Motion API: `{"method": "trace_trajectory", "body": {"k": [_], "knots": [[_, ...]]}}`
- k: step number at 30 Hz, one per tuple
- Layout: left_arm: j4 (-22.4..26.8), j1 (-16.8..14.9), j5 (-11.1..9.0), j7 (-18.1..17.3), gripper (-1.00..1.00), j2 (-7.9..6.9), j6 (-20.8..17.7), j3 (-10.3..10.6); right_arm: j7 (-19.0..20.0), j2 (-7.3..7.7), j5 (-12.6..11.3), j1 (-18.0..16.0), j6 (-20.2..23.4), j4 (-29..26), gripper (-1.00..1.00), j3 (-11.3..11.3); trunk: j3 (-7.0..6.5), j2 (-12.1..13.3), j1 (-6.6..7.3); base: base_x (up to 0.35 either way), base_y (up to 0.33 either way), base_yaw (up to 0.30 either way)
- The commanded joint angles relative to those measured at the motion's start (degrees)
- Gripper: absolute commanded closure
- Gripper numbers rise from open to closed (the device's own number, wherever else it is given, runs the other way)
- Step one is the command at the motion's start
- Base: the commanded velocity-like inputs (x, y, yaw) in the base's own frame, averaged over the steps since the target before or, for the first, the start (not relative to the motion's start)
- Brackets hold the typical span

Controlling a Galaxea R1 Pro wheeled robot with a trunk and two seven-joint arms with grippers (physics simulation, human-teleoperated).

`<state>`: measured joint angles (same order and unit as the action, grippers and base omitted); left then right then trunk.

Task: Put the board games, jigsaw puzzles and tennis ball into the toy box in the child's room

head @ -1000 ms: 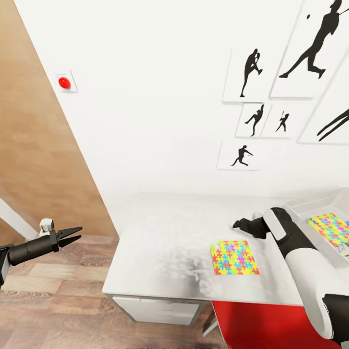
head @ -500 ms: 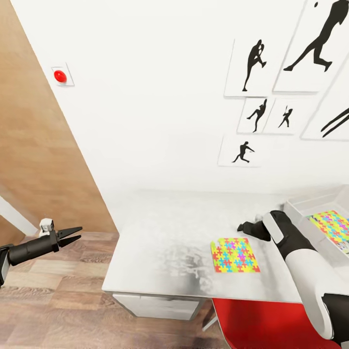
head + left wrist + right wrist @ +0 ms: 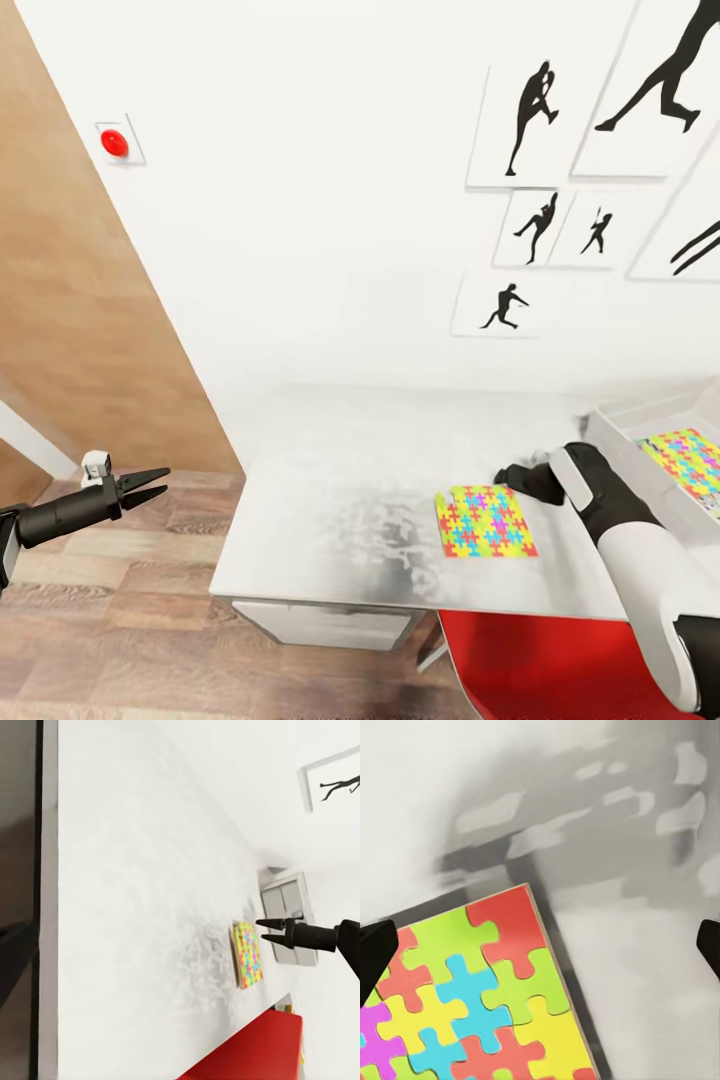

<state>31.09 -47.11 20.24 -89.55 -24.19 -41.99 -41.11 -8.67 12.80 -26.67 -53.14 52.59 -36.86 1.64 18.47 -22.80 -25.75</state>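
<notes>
Puzzle pieces in yellow, pink, blue, green and red make up the jigsaw puzzle (image 3: 486,521) we see lying flat on the tabletop (image 3: 350,480), a thin square sheet near the front edge. Our right gripper (image 3: 510,472) hangs just beyond the sheet's far right corner, close above it, and in the right wrist view the puzzle's (image 3: 465,997) corner sits between the two dark fingertips, which stand wide apart at the frame's edges, so these fingers are open and hold nothing. Our left gripper (image 3: 155,484) is well apart from the tabletop, out over the wood-plank floor (image 3: 130,620), its two tapered black fingers slightly parted and empty. A second jigsaw puzzle (image 3: 690,465) lies inside the toy box (image 3: 620,425), a light-grey tray with low sloping walls at the tabletop's right end. The tabletop is white-grey with a mottled, cloudy sheen. Black silhouette prints (image 3: 530,105) hang on the white wall, and a red chair seat (image 3: 540,665) shows below the front edge.
</notes>
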Motion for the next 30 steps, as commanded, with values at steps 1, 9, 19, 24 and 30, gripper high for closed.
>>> {"method": "trace_trajectory", "body": {"k": [1,9,19,24,30], "knots": [[0.0,-0.1,0.6,-0.4,-1.0,0.05,-0.6,-0.3,0.1,0.02,-0.5,0.1,0.2,-0.1,-1.0,0.1,0.2,-0.1,-0.03,0.0,0.0,0.0],[0.0,-0.1,0.6,-0.4,-1.0,0.03,-0.5,-0.3,5.0,1.99,-0.5,0.5,0.2,-0.1,-1.0,0.1,0.95,-0.1,-0.03,0.0,0.0,0.0],[0.0,-0.1,0.6,-0.4,-1.0,0.02,-0.4,-0.3,5.6,2.74,-0.5,1.4,0.1,-0.2,-1.0,0.0,1.53,-0.1,-0.03,0.0,0.0,0.0],[0.0,-0.1,0.6,-0.4,-1.0,-0.02,-0.3,-0.3,5.7,2.76,-0.5,1.5,0.1,-0.2,-1.0,0.0,1.55,-0.1,-0.03,0.0,0.0,0.0],[0.0,-0.1,0.6,-0.4,-1.0,0.01,-0.2,-0.3,5.8,2.76,-0.5,1.5,0.1,-0.2,-1.0,0.0,1.55,-0.1,-0.03,0.0,0.0,0.0]]}}
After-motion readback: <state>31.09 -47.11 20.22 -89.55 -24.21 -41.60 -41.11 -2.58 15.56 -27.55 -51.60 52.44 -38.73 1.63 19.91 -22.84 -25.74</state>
